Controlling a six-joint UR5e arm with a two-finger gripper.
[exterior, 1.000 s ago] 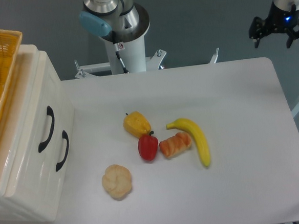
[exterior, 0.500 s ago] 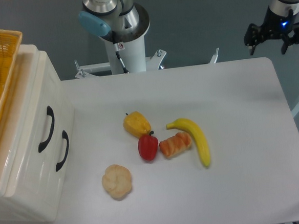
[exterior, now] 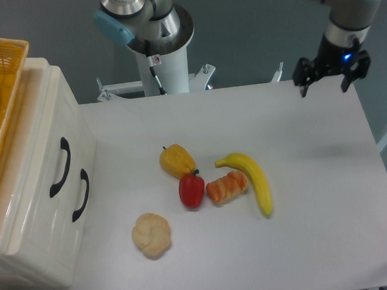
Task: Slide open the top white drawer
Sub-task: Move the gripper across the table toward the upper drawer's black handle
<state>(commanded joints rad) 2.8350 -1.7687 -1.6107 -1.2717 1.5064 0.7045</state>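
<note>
The single camera looks down on the white bench from above. At nine o'clock stands the cream cabinet, its front tilted toward the lens, so both black arched handles show. The top white drawer is the upper of the two, and its handle sits just up and left of the lower drawer's handle; both fronts lie flush with the cabinet face, so the drawer reads as closed and the task as not yet begun. A wicker basket rests on the cabinet top at ten o'clock, out of the drawer's sliding path.

The pincer hangs at two o'clock over the far bench edge, well apart from the cabinet, its two fingers spread wide with nothing between them, a fitting stance for closing around a thin arched handle later.

Near the centre lies play food: a yellow pepper, a red pepper, a salmon piece, a banana and a bread roll. They lie between pincer and drawer, so a low, straight approach would likely risk brushing them; a raised path toward nine o'clock seems safer.
</note>
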